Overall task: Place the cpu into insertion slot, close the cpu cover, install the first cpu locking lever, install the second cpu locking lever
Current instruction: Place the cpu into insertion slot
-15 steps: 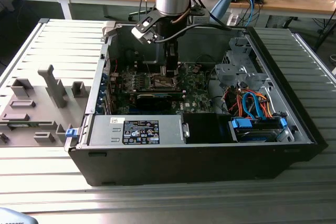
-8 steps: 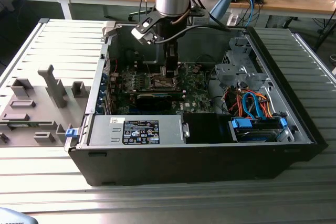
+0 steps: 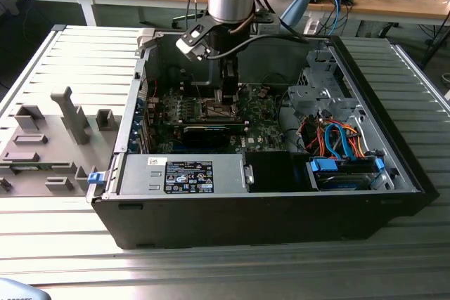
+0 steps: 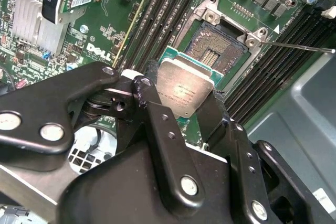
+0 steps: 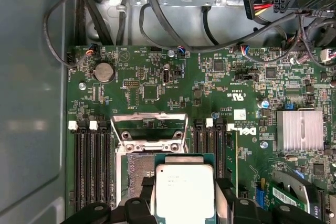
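Down inside the open computer case, over the green board, with the claw lowered from the arm. Pinching the chip by two opposite edges between black fingers, silver top facing the cameras in both wrist views. Held just beside the socket, overlapping its near edge, not yet seated. Socket pins left bare, with the cover swung up and open at the far side. Sticking out sideways from a socket corner, a thin metal lever.
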Controlling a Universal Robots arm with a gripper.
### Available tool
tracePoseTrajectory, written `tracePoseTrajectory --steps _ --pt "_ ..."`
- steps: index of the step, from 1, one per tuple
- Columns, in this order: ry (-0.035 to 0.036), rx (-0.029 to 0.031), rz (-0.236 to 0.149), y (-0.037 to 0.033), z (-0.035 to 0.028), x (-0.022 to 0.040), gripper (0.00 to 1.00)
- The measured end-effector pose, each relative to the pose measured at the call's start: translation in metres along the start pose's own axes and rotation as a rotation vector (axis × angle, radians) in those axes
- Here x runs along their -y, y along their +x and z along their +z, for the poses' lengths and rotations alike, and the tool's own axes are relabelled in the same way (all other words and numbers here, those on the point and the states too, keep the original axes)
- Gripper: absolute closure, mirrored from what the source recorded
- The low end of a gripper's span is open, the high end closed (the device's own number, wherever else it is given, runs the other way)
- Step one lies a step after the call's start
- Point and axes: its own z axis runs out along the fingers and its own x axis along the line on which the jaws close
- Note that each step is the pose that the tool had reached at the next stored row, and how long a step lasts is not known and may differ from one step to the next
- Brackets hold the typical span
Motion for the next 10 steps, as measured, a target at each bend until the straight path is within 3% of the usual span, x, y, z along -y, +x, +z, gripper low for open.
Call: tracePoseTrajectory --steps 10 --pt "0.0 -0.0001 0.0 0.0002 0.003 0.0002 0.46"
